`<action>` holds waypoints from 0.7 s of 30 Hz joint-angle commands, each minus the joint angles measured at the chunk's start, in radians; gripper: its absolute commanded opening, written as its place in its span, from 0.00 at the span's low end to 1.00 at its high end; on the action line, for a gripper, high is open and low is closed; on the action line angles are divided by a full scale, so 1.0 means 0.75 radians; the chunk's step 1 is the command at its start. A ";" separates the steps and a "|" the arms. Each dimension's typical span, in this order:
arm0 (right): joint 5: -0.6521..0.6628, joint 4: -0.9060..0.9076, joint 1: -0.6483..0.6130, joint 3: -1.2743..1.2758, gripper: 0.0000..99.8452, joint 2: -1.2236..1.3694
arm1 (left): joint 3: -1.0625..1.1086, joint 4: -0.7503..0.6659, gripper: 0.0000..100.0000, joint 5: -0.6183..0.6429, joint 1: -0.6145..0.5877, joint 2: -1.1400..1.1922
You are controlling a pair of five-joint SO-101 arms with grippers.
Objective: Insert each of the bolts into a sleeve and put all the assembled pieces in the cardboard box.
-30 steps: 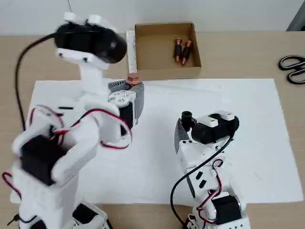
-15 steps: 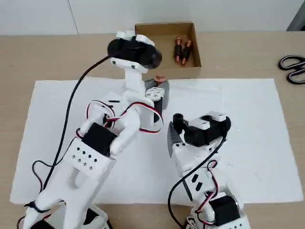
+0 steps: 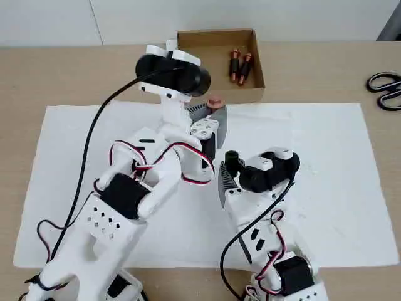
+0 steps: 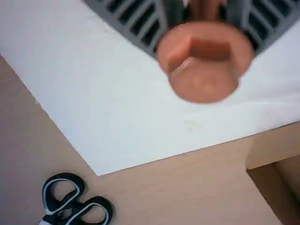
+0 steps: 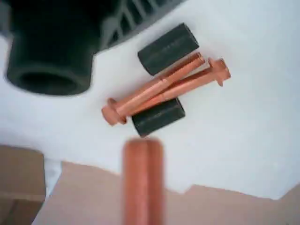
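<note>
- Since a second ago the left arm has shifted a little rightward in front of the open brown cardboard box [image 3: 213, 53]. In the last half second it has barely shifted, and the right arm has edged slightly leftward.
- The left pincer [image 3: 212, 110] is clamped on one copper-coloured hex-headed bolt [image 4: 205, 65]. The bolt is head outward, just in front of the box's near wall and over the far edge of the white paper sheet [image 3: 326, 157].
- The right pincer [image 3: 229, 168] is over mid-sheet and grips one black cylindrical sleeve [image 5: 47, 51].
- Two assembled pieces lie in the box as before, side by side near its right wall: a first assembled piece [image 3: 234, 64] and a second assembled piece [image 3: 245, 68].
- On the sheet lie two loose items of each kind. A first loose bolt [image 5: 154, 87] and a second loose bolt [image 5: 187, 86] lie touching along their length. A first loose sleeve [image 5: 168, 48] and a second loose sleeve [image 5: 158, 117] lie one on either side of them.
- One pair of black-handled scissors [image 3: 383, 89] rests on the bare wooden tabletop [image 3: 313, 69], right of the sheet.
- The held bolt's shank sticks out from between the ribbed grey fingers [image 4: 131, 14].
- The left arm covers much of the sheet's left half in the high view.
- A blurred copper-coloured rod [image 5: 143, 183] is cut off by the picture edge, and it is the held bolt's shank.
</note>
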 commanded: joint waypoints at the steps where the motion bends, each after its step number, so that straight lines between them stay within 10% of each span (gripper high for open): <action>1: -0.014 -0.069 -0.036 0.010 0.00 -0.017 | 0.024 -0.082 0.01 0.033 0.020 -0.045; 21: -0.014 -0.157 -0.075 0.061 0.00 -0.017 | 0.060 -0.123 0.01 0.033 0.014 -0.045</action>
